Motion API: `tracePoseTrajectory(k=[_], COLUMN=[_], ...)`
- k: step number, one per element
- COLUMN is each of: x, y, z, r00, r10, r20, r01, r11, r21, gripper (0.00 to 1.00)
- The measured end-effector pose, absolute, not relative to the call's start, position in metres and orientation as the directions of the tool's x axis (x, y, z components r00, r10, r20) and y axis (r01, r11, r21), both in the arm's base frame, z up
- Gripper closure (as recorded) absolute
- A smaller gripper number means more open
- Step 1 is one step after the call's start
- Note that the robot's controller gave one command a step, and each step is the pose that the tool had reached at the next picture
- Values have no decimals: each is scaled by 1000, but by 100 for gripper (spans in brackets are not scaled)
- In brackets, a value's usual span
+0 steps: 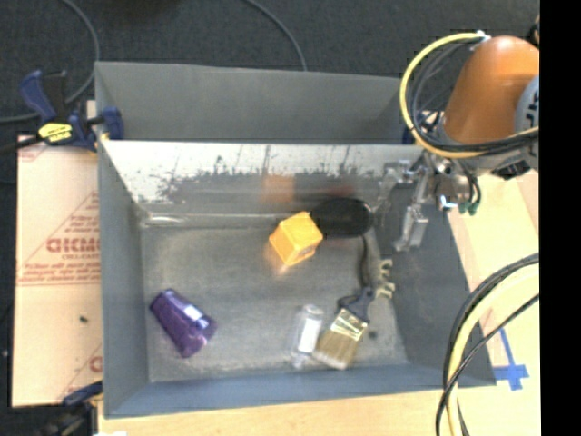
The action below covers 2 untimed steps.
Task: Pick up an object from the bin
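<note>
1. Orange wrist cover (490,84) noted uppermost; end effector (410,214) at right wall of bin (245,107); open or closed cannot be told.
2. Black rounded lump (342,216) lies just left of it; descent should be centred on the lump, wall avoided.

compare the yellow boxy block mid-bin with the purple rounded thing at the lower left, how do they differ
The yellow boxy block is cube-like with flat faces; the purple rounded thing is elongated. The block sits mid-bin beside a black oval object; the purple one lies alone near the left wall. Both rest on the bin floor.
</note>
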<state>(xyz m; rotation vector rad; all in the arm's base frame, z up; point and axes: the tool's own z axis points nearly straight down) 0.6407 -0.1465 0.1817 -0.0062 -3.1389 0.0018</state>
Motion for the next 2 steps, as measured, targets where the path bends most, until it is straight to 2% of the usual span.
tracePoseTrajectory(k=[1,2], x=[642,646], y=[-146,-106], z=[187,94], r00=[-1000,-938], r10=[0,346], r20=[-5,-9], r01=[0,346], r11=[1000,938], r21=[-3,0], gripper=[0,0])
